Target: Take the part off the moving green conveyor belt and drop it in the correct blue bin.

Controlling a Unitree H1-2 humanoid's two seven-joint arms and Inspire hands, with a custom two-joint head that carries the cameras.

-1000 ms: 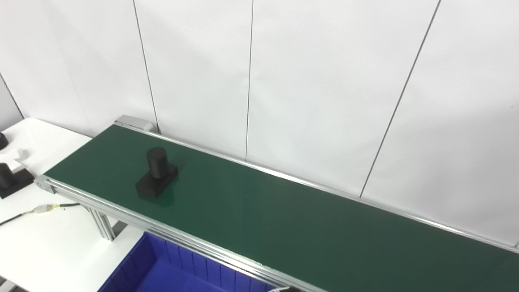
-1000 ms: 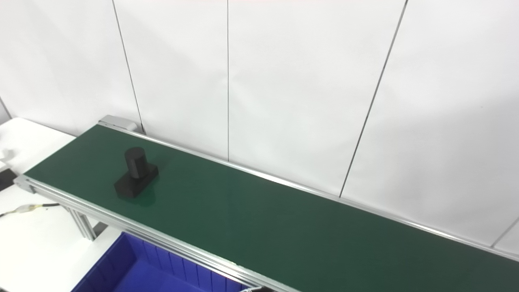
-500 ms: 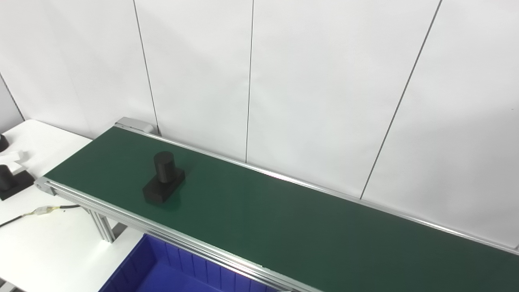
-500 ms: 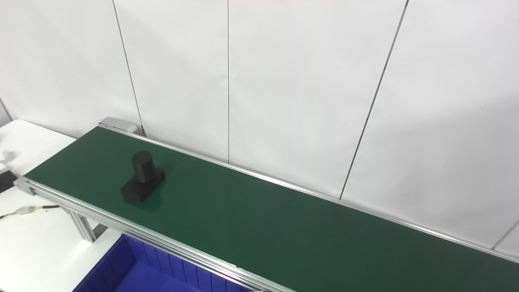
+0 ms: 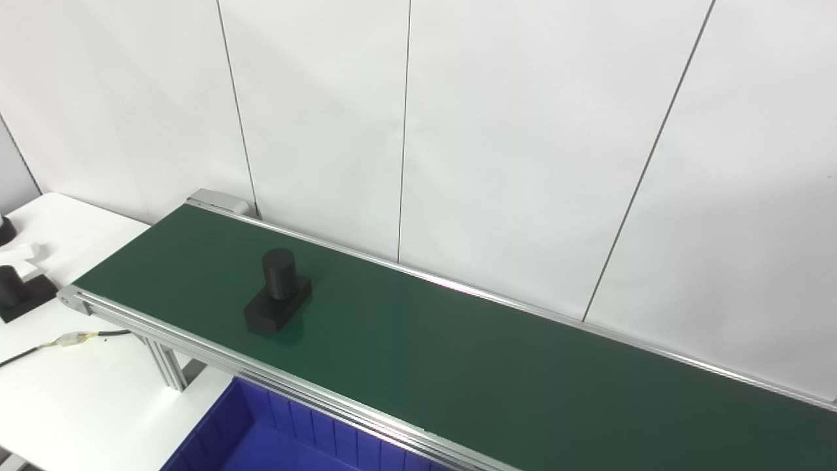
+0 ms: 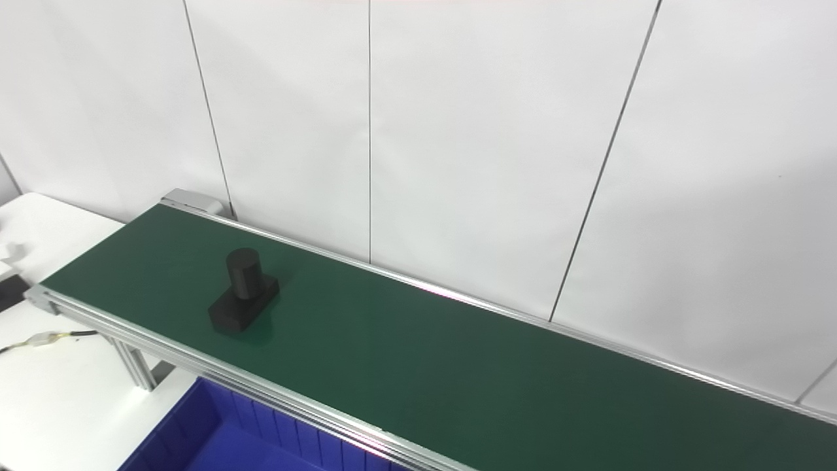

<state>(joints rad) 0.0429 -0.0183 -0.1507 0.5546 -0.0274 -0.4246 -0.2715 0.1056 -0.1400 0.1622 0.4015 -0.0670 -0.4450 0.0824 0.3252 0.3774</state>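
Observation:
A black part (image 5: pixel 278 293), a flat block with an upright cylinder on it, rides on the green conveyor belt (image 5: pixel 458 366) near its left end. It also shows in the right eye view (image 6: pixel 243 292). The corner of a blue bin (image 5: pixel 274 445) lies below the belt's near rail at the bottom left. Neither of my hands is in view.
A white table (image 5: pixel 78 392) stands left of the belt with a similar black part (image 5: pixel 16 294), a white piece (image 5: pixel 23 252) and a cable (image 5: pixel 72 339) on it. White wall panels run right behind the belt. An aluminium leg (image 5: pixel 167 366) holds up the belt's left end.
The black part has travelled to the right along the belt. The camera view has shifted slightly.

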